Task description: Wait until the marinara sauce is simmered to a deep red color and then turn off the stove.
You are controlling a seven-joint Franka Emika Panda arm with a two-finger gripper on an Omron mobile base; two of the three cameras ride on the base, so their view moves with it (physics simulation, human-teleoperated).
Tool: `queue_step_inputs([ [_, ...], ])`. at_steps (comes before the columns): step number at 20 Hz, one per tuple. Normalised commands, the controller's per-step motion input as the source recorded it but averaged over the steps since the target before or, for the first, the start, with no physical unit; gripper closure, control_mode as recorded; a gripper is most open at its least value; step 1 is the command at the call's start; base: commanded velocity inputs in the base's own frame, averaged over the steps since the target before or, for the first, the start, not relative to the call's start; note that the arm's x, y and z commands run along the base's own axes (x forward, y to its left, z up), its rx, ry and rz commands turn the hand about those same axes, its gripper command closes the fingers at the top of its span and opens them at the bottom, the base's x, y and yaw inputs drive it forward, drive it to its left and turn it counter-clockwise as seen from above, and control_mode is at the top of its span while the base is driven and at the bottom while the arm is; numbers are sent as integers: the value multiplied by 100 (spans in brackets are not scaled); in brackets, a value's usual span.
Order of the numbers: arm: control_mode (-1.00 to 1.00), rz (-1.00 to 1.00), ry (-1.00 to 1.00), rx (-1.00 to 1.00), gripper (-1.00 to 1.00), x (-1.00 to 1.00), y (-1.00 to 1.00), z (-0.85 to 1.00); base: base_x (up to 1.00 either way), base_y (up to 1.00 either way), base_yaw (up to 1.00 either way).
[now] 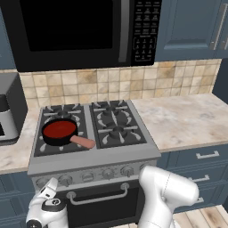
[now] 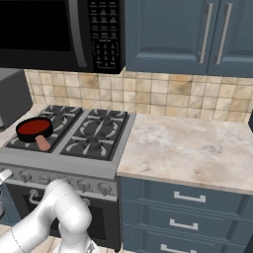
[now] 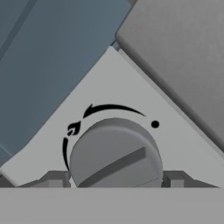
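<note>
The marinara sauce (image 1: 59,129) (image 2: 33,127) is a deep red disc in a small black pan with a pinkish handle (image 1: 83,141), on the stove's front left burner. The stove (image 1: 95,158) (image 2: 64,165) has a row of round knobs along its front. My gripper (image 1: 50,183) (image 2: 4,175) is low at the leftmost front knob. In the hand view the gripper (image 3: 114,180) stands open, one fingertip on each side of the grey knob (image 3: 116,151). The knob's bar is tilted, with a flame mark and arc printed above it.
A black microwave (image 1: 75,31) hangs above the stove. A grey toaster oven (image 1: 9,111) stands on the counter to the left. A marble counter (image 1: 187,120) over blue drawers (image 2: 185,197) runs to the right. The oven door's bar handle (image 1: 98,194) is below the knobs.
</note>
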Motion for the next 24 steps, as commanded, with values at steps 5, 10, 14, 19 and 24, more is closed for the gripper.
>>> queue_step_inputs([
  [5,-100,0,0,0,100,0,0,0,0,0,0],
  [10,-100,0,0,0,100,0,0,0,0,0,0],
  [14,-100,0,0,0,100,0,0,0,0,0,0],
  [19,-100,0,0,0,100,0,0,0,0,0,0],
  [24,-100,0,0,0,100,0,0,0,0,0,0],
])
